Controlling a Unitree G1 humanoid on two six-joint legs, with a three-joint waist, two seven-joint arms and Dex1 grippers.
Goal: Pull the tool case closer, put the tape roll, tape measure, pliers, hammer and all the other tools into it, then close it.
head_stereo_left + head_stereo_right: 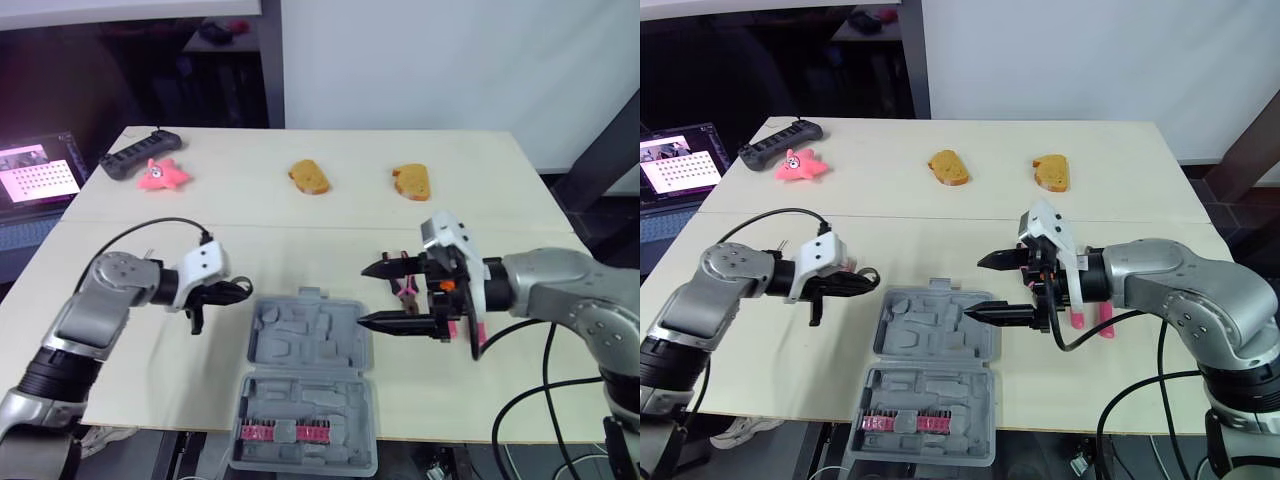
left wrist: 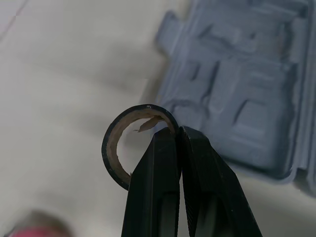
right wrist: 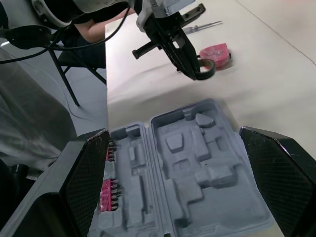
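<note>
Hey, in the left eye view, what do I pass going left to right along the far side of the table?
The long black device → pink toy → first brown bread-like piece → second brown bread-like piece.

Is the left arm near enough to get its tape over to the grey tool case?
Probably yes. The left gripper, shut on the tape roll, hangs right beside the open tool case, with nothing between them. The right gripper is open at the case's other side, out of the way.
</note>
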